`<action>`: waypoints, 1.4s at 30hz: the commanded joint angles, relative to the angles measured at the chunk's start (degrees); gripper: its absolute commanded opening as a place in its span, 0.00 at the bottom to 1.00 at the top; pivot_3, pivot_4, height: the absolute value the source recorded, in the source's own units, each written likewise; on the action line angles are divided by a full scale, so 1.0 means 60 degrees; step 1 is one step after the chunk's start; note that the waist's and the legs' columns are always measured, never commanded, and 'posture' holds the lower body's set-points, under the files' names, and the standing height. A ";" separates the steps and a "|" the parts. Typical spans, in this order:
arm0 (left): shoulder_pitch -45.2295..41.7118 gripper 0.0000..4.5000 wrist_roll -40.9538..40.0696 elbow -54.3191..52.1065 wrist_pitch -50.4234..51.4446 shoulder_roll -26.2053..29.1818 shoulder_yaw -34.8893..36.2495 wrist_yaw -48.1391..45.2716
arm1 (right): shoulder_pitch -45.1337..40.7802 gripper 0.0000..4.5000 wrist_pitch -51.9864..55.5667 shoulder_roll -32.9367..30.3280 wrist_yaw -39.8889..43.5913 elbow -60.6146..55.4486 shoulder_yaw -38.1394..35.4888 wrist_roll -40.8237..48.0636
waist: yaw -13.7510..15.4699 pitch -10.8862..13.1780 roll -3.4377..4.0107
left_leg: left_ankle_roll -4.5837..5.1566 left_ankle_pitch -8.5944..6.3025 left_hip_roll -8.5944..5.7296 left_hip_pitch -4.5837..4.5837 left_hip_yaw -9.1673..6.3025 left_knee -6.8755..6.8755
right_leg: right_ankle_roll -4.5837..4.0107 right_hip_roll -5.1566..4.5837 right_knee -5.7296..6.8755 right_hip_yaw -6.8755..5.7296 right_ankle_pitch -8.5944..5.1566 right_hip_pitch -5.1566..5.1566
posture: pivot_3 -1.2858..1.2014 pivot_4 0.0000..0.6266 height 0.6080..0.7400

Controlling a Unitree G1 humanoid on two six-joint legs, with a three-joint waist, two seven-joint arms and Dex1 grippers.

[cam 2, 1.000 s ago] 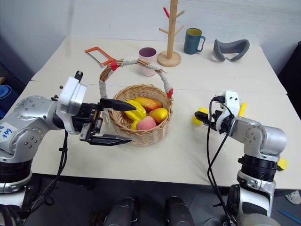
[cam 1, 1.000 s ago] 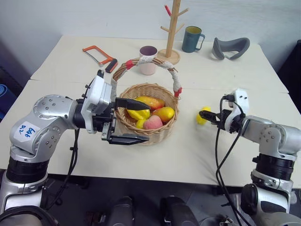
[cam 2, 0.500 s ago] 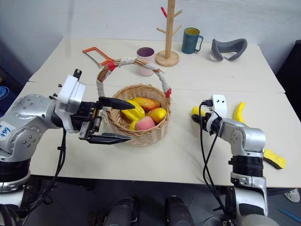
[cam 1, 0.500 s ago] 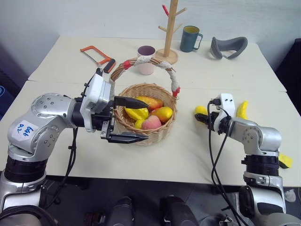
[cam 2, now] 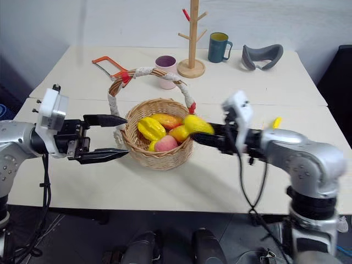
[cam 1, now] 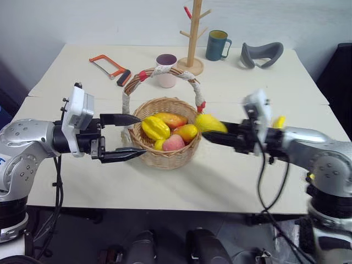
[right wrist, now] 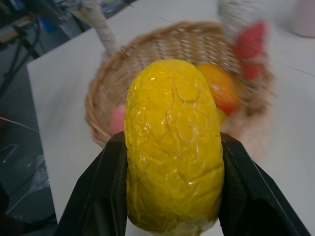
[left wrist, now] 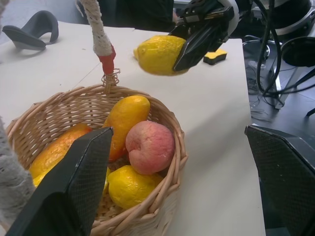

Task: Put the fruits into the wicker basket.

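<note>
The wicker basket point(cam 1: 165, 159) stands mid-table with its cloth-wrapped handle point(cam 1: 165, 70) arched over it. Inside lie a yellow starfruit point(cam 1: 155, 127), an orange mango point(cam 1: 187, 132), a pink peach point(cam 1: 174, 143) and other fruits. My right gripper point(cam 1: 212, 132) is shut on a lumpy yellow lemon point(cam 1: 210, 123), held in the air just at the basket's right rim; the same lemon point(right wrist: 172, 147) shows between the black fingers point(right wrist: 113, 167). My left gripper point(cam 1: 142, 135) stands open at the basket's left side, gripping nothing. A yellow banana point(cam 1: 279, 121) lies on the table behind my right arm.
At the back of the table stand a pink cup point(cam 1: 166, 62), a wooden mug tree point(cam 1: 191, 38) and a teal mug point(cam 1: 216, 45). A grey curved headset piece point(cam 1: 261, 54) lies at the back right, an orange hacksaw point(cam 1: 107, 63) at the back left.
My right gripper shut on the lemon, lifted it off the table and carried it left to the basket's right rim. My left gripper drew back a little to the left.
</note>
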 commanded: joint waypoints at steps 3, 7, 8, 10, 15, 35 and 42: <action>-0.0204 1.00 -0.0086 -0.0023 -0.0148 0.0055 0.0189 0.0054 | -0.1277 0.47 -0.0824 0.1117 -0.1084 0.1291 0.1485 -0.1263 | 0.0022 -0.0001 -0.0001 | 0.0000 -0.0005 -0.0002 -0.0011 -0.0003 -0.0007 | -0.0001 -0.0006 -0.0009 -0.0006 -0.0001 -0.0008 | 0.52 0.24 1.00; -0.0322 1.00 -0.0074 -0.0065 -0.0194 -0.0086 0.0040 0.0133 | -0.1857 0.77 -0.1023 0.1553 -0.1354 0.1897 0.2059 -0.1888 | 0.0042 0.0000 -0.0001 | 0.0009 -0.0011 -0.0022 -0.0022 0.0003 -0.0004 | 0.0000 -0.0028 -0.0013 -0.0004 0.0000 -0.0017 | 0.52 0.24 1.00; -0.0383 1.00 -0.0082 -0.0094 -0.0206 -0.0159 -0.0050 0.0145 | -0.1929 0.83 -0.0881 0.1501 -0.1273 0.1732 0.1950 -0.1757 | 0.0077 0.0000 -0.0002 | 0.0012 -0.0013 -0.0023 -0.0024 0.0002 -0.0004 | 0.0000 -0.0031 -0.0013 -0.0006 0.0000 -0.0018 | 0.52 0.24 1.00; -0.0471 1.00 -0.0096 -0.0135 -0.0214 -0.0277 -0.0178 0.0150 | -0.1868 0.97 -0.0466 0.1274 -0.1098 0.1239 0.1401 -0.1242 | 0.0111 -0.0001 -0.0001 | 0.0018 -0.0017 -0.0023 -0.0034 0.0001 -0.0004 | 0.0000 -0.0033 -0.0015 -0.0009 0.0000 -0.0026 | 0.52 0.24 1.00; -0.0610 1.00 -0.0015 -0.0030 -0.0289 -0.0400 -0.0348 0.0112 | -0.1361 0.97 0.0491 0.0550 -0.0804 0.0143 0.0168 0.0008 | 0.0142 0.0000 -0.0002 | 0.0019 -0.0021 -0.0021 -0.0038 -0.0001 -0.0006 | 0.0000 -0.0033 -0.0018 -0.0011 0.0000 -0.0029 | 0.52 0.24 1.00; -0.1666 1.00 -0.0248 -0.0402 -0.0245 -0.1296 -0.1422 -0.0084 | 0.2772 0.97 -0.3467 -0.5471 0.0539 0.5423 -0.1448 -0.3675 | -0.0003 0.0000 -0.0006 | 0.0022 0.0005 0.0000 0.0018 0.0071 -0.0005 | 0.0006 0.0001 -0.0027 0.0021 0.0001 0.0015 | 0.52 0.24 1.00; -0.1529 1.00 -0.0350 -0.0790 -0.0164 -0.1290 -0.1291 0.0217 | 0.1199 0.97 -0.4615 -0.4198 0.0594 0.8409 -0.0220 -0.4808 | 0.0049 0.0008 0.0007 | -0.0024 0.0031 0.0002 -0.0003 0.0070 0.0001 | 0.0013 0.0012 -0.0029 0.0028 0.0000 0.0003 | 0.52 0.24 1.00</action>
